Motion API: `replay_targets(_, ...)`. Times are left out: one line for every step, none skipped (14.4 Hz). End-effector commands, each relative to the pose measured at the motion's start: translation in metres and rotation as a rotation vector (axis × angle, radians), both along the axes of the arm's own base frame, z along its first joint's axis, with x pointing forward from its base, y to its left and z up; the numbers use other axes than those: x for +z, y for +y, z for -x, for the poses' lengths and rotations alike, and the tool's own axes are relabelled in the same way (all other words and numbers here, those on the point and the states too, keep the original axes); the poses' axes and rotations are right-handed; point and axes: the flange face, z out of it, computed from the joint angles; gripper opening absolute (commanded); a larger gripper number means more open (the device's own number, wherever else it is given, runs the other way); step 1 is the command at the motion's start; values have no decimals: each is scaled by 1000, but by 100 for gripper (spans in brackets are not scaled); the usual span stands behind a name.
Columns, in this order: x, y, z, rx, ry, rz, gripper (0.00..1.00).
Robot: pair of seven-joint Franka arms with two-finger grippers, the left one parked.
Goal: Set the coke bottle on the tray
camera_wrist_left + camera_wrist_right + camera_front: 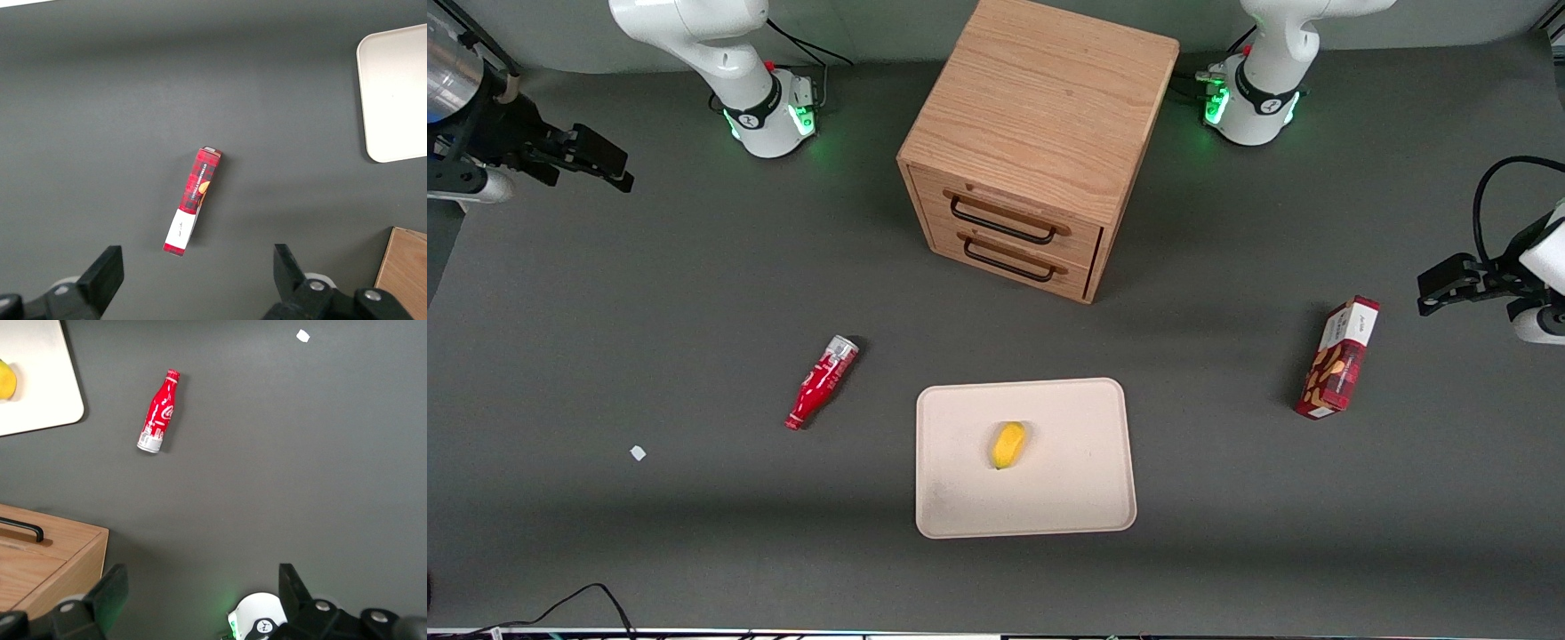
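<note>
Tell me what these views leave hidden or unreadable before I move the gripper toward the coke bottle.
- Gripper: open and high above the table; right wrist view shows its fingertips.
- Coke bottle: lying on the table beside the tray; its underside is hidden.
- Drawer cabinet: both drawers shut, contents unseen.
- Snack box: print too small to read.
- Yellow fruit on the tray: too small to identify.

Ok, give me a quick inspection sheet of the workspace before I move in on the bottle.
Surface: dark grey table, flat.
Job's things: slim red coke bottle lying on its side on the table, beside the wide cream rectangular tray, not touching it.
Clutter: small yellow fruit on the tray; red snack box toward the parked arm's end; wooden two-drawer cabinet, drawers shut; white scrap.
Grippers: right end effector open, empty, raised at the working arm's end of the table.
Cables: black cable at the table's near edge.
Surroundings: two white robot arms at the back.
</note>
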Motion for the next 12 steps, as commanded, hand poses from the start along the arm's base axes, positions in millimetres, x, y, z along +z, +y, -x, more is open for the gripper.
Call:
replay_targets(9, -3, -3, -6, -2, 12, 100)
replay_targets(8, -3, -3, -9, 9, 10, 100)
replay_targets(7, -5, -3, -9, 13, 7, 100)
replay_targets(7, -6, -3, -9, 13, 6, 100)
replay_targets(6, -7, -3, -10, 14, 6, 100)
replay_targets(6, -7, -4, -7, 16, 7, 100)
replay_targets(6, -6, -4, 6, 15, 13, 100)
replay_targets(2, -3, -4, 16, 27, 15, 100)
replay_targets(0, -2, -4, 19, 30, 16, 100)
replay_targets(1, -1, -3, 21, 29, 16, 100)
replay_targets(3, 0, -3, 21, 24, 16, 100)
replay_targets(2, 0, -3, 23, 26, 14, 100)
